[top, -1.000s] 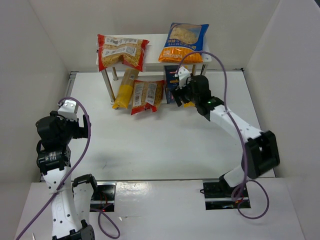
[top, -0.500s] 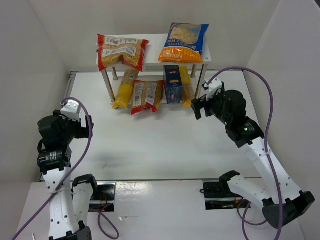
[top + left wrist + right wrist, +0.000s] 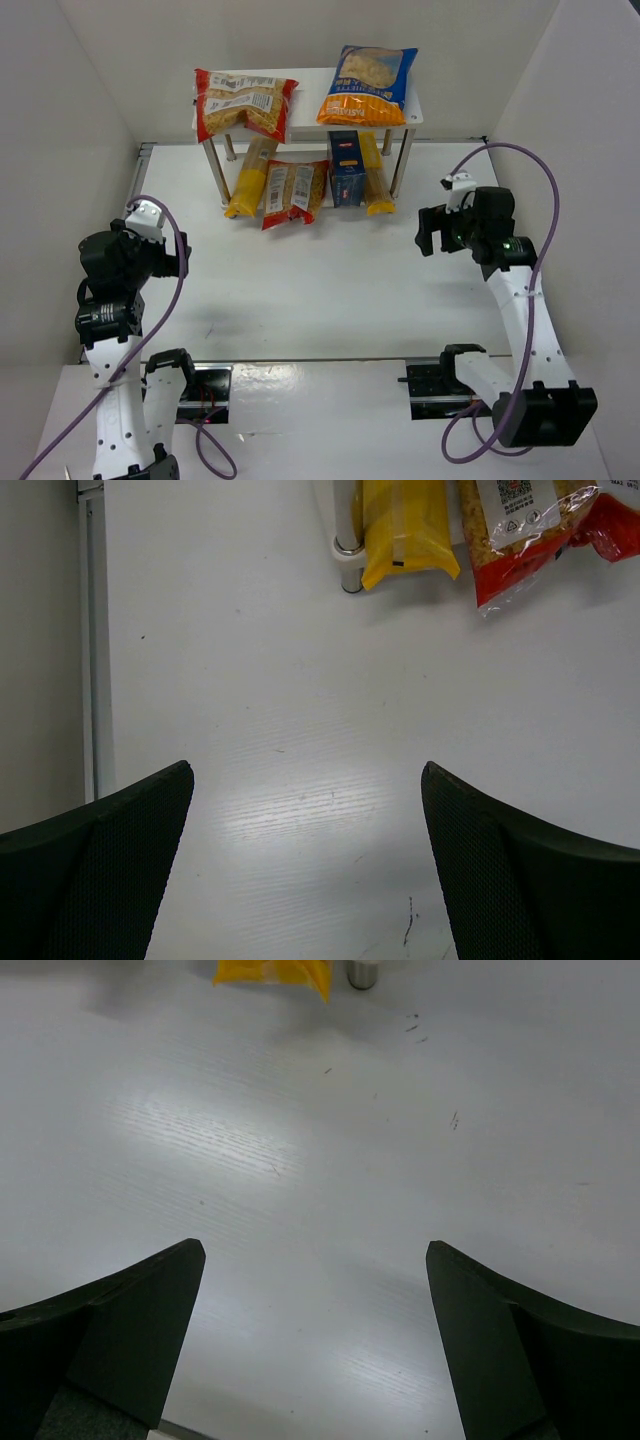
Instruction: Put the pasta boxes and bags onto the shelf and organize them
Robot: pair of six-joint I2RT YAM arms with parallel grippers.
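Observation:
The white shelf [image 3: 305,100] stands at the back. A clear red-edged bag [image 3: 243,103] and the orange-and-blue bag [image 3: 367,85] lie on top. Under it lie a long yellow bag [image 3: 250,178], a second red-edged bag [image 3: 294,192], the dark blue Barilla box [image 3: 347,170] and another yellow bag [image 3: 373,180]. My right gripper [image 3: 430,232] is open and empty, to the right of the shelf. My left gripper [image 3: 175,258] is open and empty at the left. The left wrist view shows a yellow bag end [image 3: 405,525] and a red-edged bag corner [image 3: 530,530].
White walls enclose the table on the left, back and right. A shelf leg [image 3: 347,555] shows in the left wrist view, another [image 3: 362,972] in the right wrist view beside a yellow bag end [image 3: 272,970]. A metal rail [image 3: 90,630] runs along the left edge.
My right gripper has drawn back from under the shelf, right and toward the near side, leaving the blue box and yellow bag there. The left arm has barely moved.

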